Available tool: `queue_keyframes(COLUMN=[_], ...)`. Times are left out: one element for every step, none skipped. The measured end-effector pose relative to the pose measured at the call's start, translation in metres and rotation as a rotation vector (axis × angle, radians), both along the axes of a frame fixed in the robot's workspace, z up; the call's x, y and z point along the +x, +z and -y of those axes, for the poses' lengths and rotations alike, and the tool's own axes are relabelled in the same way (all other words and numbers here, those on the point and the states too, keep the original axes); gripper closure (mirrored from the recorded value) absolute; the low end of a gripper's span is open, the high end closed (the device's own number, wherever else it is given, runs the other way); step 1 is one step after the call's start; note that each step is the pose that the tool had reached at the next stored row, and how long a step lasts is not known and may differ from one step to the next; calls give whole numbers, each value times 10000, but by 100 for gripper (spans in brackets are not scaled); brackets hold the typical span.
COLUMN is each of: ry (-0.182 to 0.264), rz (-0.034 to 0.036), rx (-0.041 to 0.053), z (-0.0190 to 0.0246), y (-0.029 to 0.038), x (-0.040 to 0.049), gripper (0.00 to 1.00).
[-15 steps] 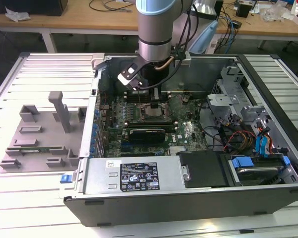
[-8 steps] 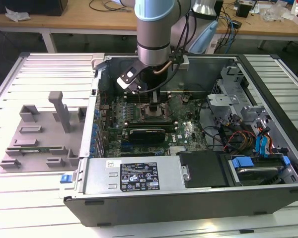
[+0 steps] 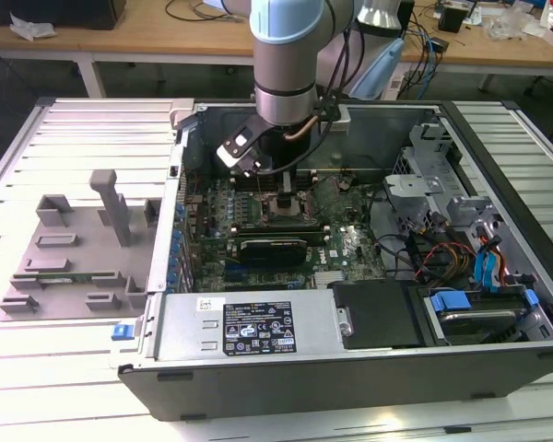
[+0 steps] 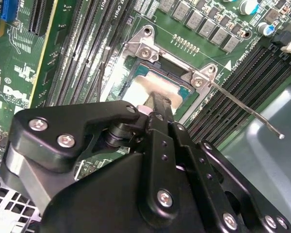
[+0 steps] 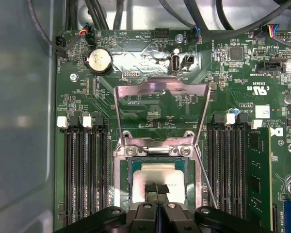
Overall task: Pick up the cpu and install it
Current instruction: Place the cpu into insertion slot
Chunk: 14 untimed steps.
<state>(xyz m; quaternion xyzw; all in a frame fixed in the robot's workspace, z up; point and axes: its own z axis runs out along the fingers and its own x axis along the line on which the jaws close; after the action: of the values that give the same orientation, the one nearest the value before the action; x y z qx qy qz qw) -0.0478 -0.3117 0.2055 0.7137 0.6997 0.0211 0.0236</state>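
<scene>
At the exterior view's left, on the slatted table (image 3: 37, 368): a grey moulded tray (image 3: 74, 249) with upright posts. Just right of it, an open computer case (image 3: 350, 387) lying on its side, green board (image 3: 350, 244) exposed. Reaching down into the case over the board's middle: the arm (image 3: 286, 64). In both wrist views, hand (image 5: 156, 189) with fingertips pressed together, gripping nothing, tips on or just over the cpu (image 5: 174, 177). Cpu lying flat inside the socket (image 5: 119, 184), metal cover plate (image 5: 160, 104) swung open, thin lever (image 5: 204, 174) raised beside it. Flanking the socket, memory slots (image 5: 85, 170), one green memory stick (image 5: 260, 179) seated. At the case's right end in the exterior view, drive bays (image 3: 470, 318) with blue tabs.
</scene>
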Motion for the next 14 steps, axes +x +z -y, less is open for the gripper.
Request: queue_keyframes(ry=[-72,-88,-93,-93,-93,-92,-93,-109,-121,-129,-138,-140,-141,-143], rz=[-1,-1,0,0,0,0,0,-5,-9,-8,-4,-4,-4,-6], rx=[17,23,26,27,30,45,50,45,40,39,44,45,45,45], z=[0,0,0,0,-2,-8,-10,-10,-9,-9,-9,-9,-8,-8], y=[-3,-4,-5,-5,-5,-7,-8,-18,-28,-34,-39,-39,-39,-38], x=[0,0,0,0,1,1,0,0,-1,-1,-1,-1,-1,0], gripper=[89,89,89,89,89,89,89,89,89,89,89,89,89,89])
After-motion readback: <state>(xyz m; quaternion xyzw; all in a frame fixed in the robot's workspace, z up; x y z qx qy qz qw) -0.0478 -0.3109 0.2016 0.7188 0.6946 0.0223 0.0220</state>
